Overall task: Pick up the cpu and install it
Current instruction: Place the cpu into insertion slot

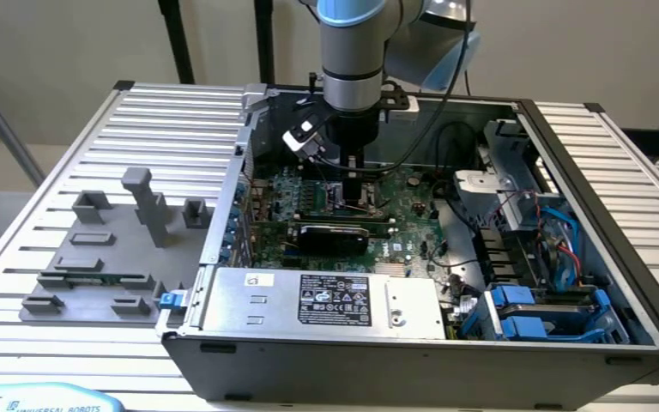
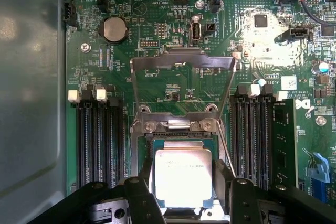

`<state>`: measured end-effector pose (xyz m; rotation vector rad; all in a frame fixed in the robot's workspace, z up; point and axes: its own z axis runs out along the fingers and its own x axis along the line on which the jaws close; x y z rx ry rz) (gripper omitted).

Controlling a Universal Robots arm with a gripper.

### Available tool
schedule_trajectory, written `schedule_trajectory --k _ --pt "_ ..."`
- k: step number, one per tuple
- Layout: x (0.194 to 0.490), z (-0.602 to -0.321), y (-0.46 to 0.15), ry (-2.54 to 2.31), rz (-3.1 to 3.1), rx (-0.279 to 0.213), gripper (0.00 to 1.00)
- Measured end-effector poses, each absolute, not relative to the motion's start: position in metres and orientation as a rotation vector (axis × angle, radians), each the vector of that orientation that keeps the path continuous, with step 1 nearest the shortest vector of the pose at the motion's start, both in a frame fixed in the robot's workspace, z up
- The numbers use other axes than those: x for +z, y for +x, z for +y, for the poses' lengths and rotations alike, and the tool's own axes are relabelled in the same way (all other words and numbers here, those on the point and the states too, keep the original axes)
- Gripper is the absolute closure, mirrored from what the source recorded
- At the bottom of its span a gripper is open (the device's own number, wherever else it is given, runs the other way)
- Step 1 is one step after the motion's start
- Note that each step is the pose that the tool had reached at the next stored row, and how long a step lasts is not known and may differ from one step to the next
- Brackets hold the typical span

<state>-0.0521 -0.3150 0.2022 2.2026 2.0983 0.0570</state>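
- an open computer case [image 1: 604, 172] lies on a slatted metal table [image 1: 169, 120], and the arm reaches down into it from above.
- inside the case are a green motherboard [image 2: 173, 85], a grey power-supply box [image 1: 318, 300] along the near wall, and blue drive brackets [image 1: 524, 313] with cables at the exterior view's right.
- the gripper [image 1: 356, 184] is low over the middle of the motherboard, at the socket [image 2: 157, 137].
- the socket's metal load frame [image 2: 181, 61] stands flipped up and open.
- the cpu [image 2: 183, 177], silvery top facing up, sits within the socket's outline; whether it is fully seated i cannot tell.
- the black fingers [image 2: 140, 190] stand wide, one against each of two opposite edges of the cpu, holding it between them.
- black memory slots [image 2: 100, 135] flank the socket on both sides; one bank carries a dark green memory module [image 2: 283, 140], the other bank's slots are unfilled.
- a round coin battery [image 2: 115, 29] sits in its holder on the board, well apart from the socket.
- on the table at the exterior view's left, beside the case, is a grey fixture tray [image 1: 89, 296] with upright blocks; a long narrow green stick [image 1: 106, 278] lies in one of its holders.
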Motion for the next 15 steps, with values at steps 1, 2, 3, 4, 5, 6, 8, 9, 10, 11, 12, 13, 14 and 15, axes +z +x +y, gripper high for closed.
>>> schedule_trajectory --k 1,2,3,4,5,6,8,9,10,11,12,13,14,15 --pt "0.2022 -0.3149 -0.052 2.203 2.098 0.057 0.45" --pt "0.2021 -0.3149 -0.0519 2.203 2.098 0.056 0.45" --pt "0.202 -0.3149 -0.0518 2.203 2.098 0.056 0.45" --pt "0.2019 -0.3148 -0.0515 2.203 2.098 0.057 0.45" --pt "0.2018 -0.3148 -0.0513 2.203 2.098 0.057 0.45" --pt "0.2018 -0.3148 -0.0511 2.203 2.098 0.057 0.45" --pt "0.2016 -0.3147 -0.051 2.203 2.098 0.057 0.45" --pt "0.2015 -0.3147 -0.051 2.203 2.098 0.057 0.45" --pt "0.2014 -0.3147 -0.0509 2.203 2.098 0.057 0.45" --pt "0.2012 -0.3145 -0.0509 2.202 2.098 0.057 0.45" --pt "0.2011 -0.3143 -0.0509 2.202 2.098 0.057 0.45" --pt "0.2011 -0.3142 -0.0509 2.203 2.098 0.057 0.45" --pt "0.201 -0.3141 -0.0509 2.203 2.098 0.057 0.45" --pt "0.2009 -0.314 -0.051 2.203 2.098 0.057 0.45"
